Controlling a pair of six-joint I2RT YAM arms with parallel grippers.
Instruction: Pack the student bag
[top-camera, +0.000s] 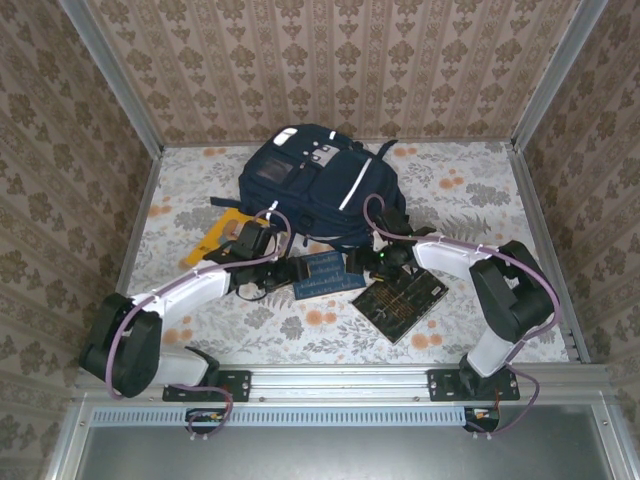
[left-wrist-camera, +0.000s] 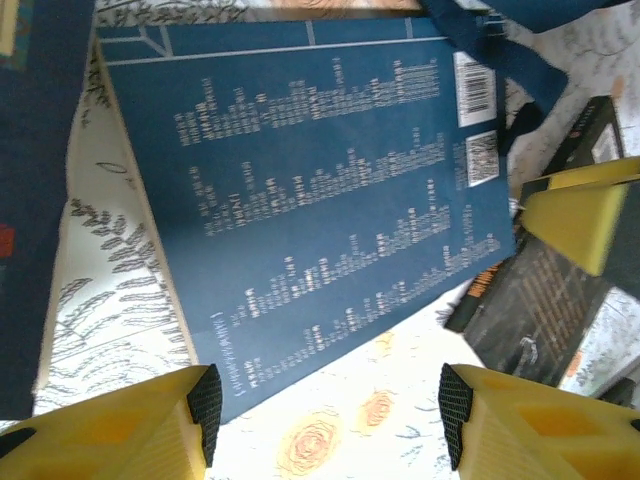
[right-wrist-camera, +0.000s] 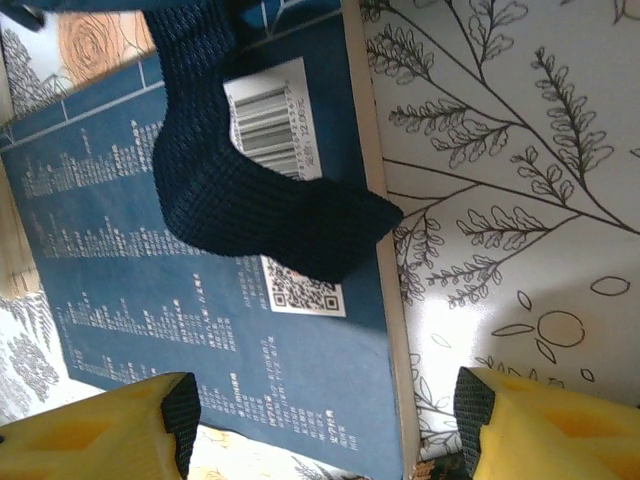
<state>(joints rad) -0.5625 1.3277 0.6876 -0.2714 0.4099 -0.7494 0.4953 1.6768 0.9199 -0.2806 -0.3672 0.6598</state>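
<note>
From above: the student bag (top-camera: 318, 185), navy fabric with white stripes, sits far-middle on the table (top-camera: 480, 200). Left wrist: left pincer (left-wrist-camera: 330, 420) gapes wide, empty, over a matte blue book (left-wrist-camera: 320, 220). Right wrist: right pincer (right-wrist-camera: 325, 425) wide too, a coarse woven navy strap (right-wrist-camera: 240, 190) draped across the barcode (right-wrist-camera: 265, 120).

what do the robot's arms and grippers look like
Both the left arm and right arm have white shells, bulky black joints and a lilac cable looped along them, bolted by black bases to a silver rail. The left gripper and right gripper have blocky yellow fingers with black ribbed pads.
</note>
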